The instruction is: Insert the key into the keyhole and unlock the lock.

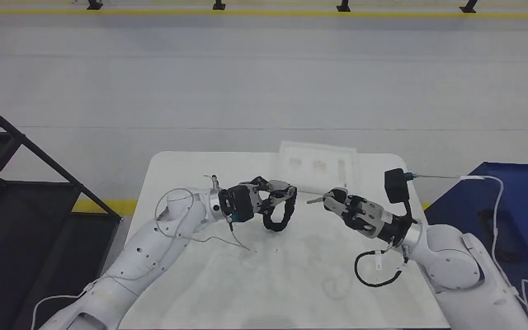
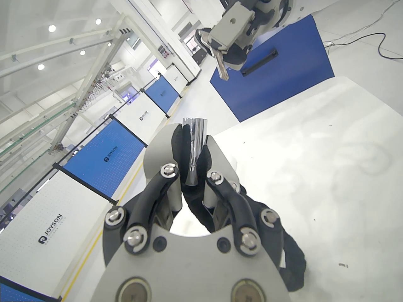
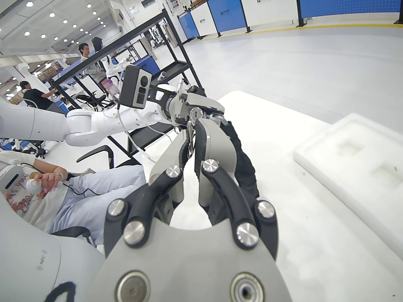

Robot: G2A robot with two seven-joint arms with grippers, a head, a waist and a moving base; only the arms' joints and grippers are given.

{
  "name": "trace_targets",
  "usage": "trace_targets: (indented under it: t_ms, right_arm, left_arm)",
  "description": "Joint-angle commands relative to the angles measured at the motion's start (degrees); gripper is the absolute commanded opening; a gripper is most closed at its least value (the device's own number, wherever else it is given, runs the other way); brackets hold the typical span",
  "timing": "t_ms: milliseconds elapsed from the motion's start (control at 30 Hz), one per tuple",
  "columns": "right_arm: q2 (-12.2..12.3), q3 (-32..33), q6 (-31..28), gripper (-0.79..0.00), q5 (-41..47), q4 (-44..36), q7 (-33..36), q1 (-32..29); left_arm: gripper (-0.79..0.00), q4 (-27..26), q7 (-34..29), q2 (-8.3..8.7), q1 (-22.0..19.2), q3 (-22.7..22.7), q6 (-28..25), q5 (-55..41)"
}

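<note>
The lock is a chrome cylinder on a black sleeved cable loop. My left gripper is shut on the cylinder and holds it above the white table, with the cable hanging below. In the right wrist view the cylinder's keyhole face points toward my right gripper, which is shut on the key. From the top, the right gripper holds the key a short gap to the right of the left gripper. The key blade is tilted and apart from the cylinder.
A white foam tray with recessed pockets lies at the table's far edge, also seen as the foam tray. A black rack stands left of the table and a blue panel right of it. A thin cable hangs from my left arm above the table.
</note>
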Motion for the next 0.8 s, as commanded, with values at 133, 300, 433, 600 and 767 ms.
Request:
trace_targets:
  t_ms: [133,300,433,600,767]
  right_arm:
    - [0.0,0.0,0.0,-0.785,0.0,0.0,0.0,0.0]
    - [0.0,-0.1,1.0,-0.785,0.1,0.0,-0.3,-0.2]
    - [0.1,-0.3,8.4,-0.785,-1.1,-2.8,3.6,-0.5]
    - [0.2,1.2,12.9,-0.785,-7.1,-8.8,2.7,-2.9]
    - [0.3,2.8,13.3,-0.785,-12.1,-13.1,0.3,-7.1]
  left_arm:
    - [-0.785,0.0,-0.1,0.02,0.0,0.0,-0.2,0.0]
    - [-0.785,0.0,-0.1,0.02,0.0,0.0,-0.2,0.0]
    - [-0.785,-1.0,-1.1,-0.47,2.2,0.0,1.7,-4.8]
    - [-0.785,-0.3,-1.9,-1.69,1.6,2.4,3.0,-5.9]
    - [-0.785,2.1,-2.1,-3.27,0.0,5.5,3.9,-6.6]
